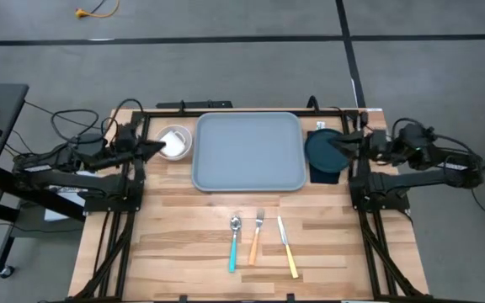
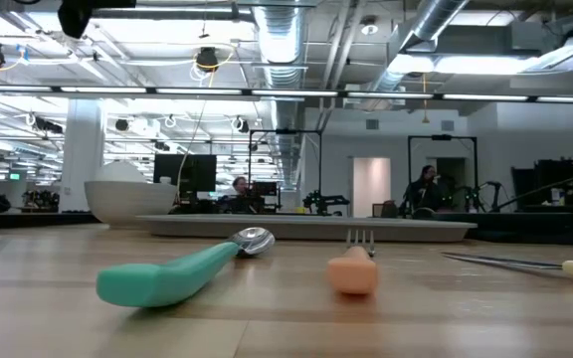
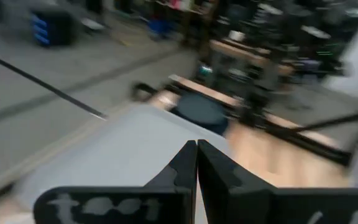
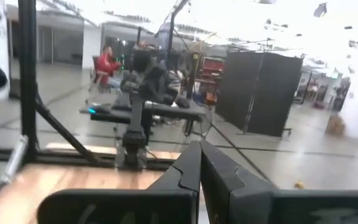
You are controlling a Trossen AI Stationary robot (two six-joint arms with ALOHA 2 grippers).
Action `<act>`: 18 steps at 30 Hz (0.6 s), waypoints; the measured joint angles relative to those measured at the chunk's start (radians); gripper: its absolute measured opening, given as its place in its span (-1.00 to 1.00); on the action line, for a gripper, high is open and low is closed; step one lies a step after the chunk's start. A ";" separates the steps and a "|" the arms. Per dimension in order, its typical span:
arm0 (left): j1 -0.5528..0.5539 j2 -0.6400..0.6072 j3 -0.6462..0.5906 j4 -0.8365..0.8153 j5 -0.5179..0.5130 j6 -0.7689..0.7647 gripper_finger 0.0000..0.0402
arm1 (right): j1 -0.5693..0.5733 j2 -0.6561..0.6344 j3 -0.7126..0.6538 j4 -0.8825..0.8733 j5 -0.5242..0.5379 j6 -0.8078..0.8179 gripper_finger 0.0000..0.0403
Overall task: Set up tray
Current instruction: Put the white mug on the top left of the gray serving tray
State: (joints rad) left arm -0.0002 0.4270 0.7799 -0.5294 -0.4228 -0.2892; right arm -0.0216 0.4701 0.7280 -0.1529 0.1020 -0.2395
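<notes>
The grey-blue tray [image 1: 247, 151] lay flat at the far middle of the wooden tabletop [image 1: 183, 236], its long side running across the tabletop and nothing resting on it. Just beside its left short edge stood a white bowl [image 1: 173, 141], and just beside its right short edge sat a dark teal plate [image 1: 325, 148] over a dark navy napkin [image 1: 327, 176].

The left claw [image 1: 157, 146] hovered at the bowl, over the side of it away from the tray; in the left wrist view its two fingers [image 3: 185, 168] were pressed together, with the tray's surface spread out beyond them. The right claw [image 1: 349, 141] hung over the plate's outer edge, and in the right wrist view its fingers [image 4: 194, 168] were likewise pressed together, holding nothing.

Nearer the front edge, well apart from the tray, three pieces of cutlery lay side by side: a spoon with a teal handle [image 1: 234, 244] on the left, a fork with an orange handle [image 1: 256, 237] in the middle, and a knife with a yellow handle [image 1: 287, 247] on the right. Each had its working end pointing toward the tray. From the low view the spoon's bowl and the fork's tines sat in front of the tray's low rim [image 2: 306, 228].
</notes>
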 joint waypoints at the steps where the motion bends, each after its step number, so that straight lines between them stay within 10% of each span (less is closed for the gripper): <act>1: 0.000 0.001 0.000 -0.001 -0.036 0.019 -1.00 | 0.000 0.015 -0.015 0.021 0.000 -0.002 -1.00; 10: 0.000 0.019 0.000 0.047 -0.202 -0.024 -1.00 | 0.005 0.247 -0.119 0.191 -0.130 0.040 -1.00; 18: 0.044 0.170 0.146 -0.066 -0.031 0.078 -1.00 | 0.082 0.549 -0.119 0.455 -0.236 0.158 -1.00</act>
State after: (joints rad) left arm 0.0438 0.5972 0.9260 -0.5951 -0.4540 -0.2116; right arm 0.0601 1.0188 0.6090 0.3018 -0.1340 -0.0819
